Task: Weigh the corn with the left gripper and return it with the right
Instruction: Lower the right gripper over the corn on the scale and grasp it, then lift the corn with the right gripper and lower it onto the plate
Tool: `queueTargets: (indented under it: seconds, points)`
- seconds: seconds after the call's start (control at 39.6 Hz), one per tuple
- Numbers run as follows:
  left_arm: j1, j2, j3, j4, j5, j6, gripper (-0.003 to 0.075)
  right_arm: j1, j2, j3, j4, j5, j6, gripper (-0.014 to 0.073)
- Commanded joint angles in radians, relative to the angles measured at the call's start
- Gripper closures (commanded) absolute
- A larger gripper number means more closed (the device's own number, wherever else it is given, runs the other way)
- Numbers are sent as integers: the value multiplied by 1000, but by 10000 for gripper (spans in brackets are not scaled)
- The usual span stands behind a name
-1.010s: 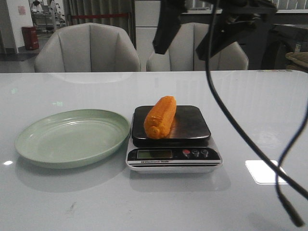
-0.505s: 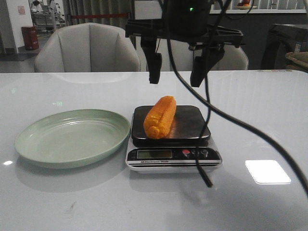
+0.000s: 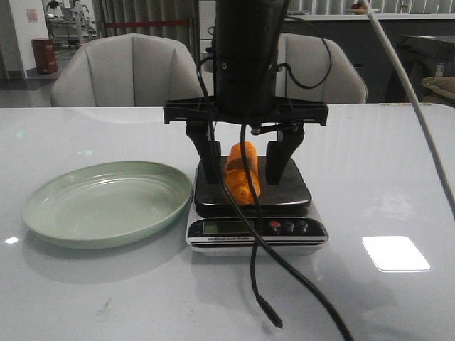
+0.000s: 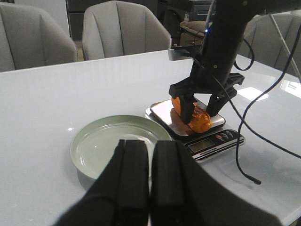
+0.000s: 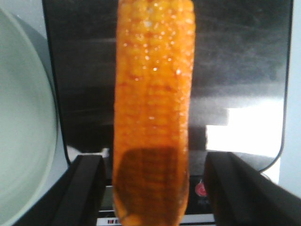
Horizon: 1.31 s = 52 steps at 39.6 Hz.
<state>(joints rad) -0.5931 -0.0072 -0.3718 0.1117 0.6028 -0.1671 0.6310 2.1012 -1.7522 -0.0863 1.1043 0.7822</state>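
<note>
The orange-yellow corn lies lengthwise on the steel top of the kitchen scale. My right gripper stands open over it, one black finger on each side of the cob, low by the scale top. In the right wrist view the corn fills the gap between the fingers, with space on both sides. My left gripper is shut and empty, held high and back from the green plate, well away from the corn. The front view does not show the left gripper.
The empty green plate sits just left of the scale, almost touching it. A loose black cable hangs from the right arm down in front of the scale's display. Two grey chairs stand behind the table's far edge.
The right arm has come down from high above the scale. Its open fingers now straddle the corn. The corn has turned a little; the scale and plate have not moved.
</note>
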Motion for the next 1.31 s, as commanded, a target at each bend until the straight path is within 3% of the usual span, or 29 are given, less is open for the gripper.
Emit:
queueTargets:
  seconds: [0.0,0.15,0.2,0.43,0.66,0.76,1.01,1.29]
  points:
    - [1,-17,-25,-2,-76,-2,607,-2,-41,-34,13,2,3,117]
    - [1,-17,-25,-2,-76,-2,607,12,-19,-38,31,-29,3,294]
    - [1,-17,-25,-2,-76,-2,607,18,-19,-50,31,-41,2,316]
    - [1,-17,-25,-2,-76,-2,607,81,-17,-175,71,-84,-59,318]
    - [1,-17,-25,-2,-76,-2,607,155,15,-184,86,-230,-76,316]
    - [1,-17,-25,-2,-76,-2,607,173,43,-184,86,-258,-76,269]
    - [1,-17,-25,-2,-76,-2,607,204,93,-184,86,-271,-76,-10]
    - [1,-17,-25,-2,-76,-2,607,187,62,-233,86,-153,-81,-14]
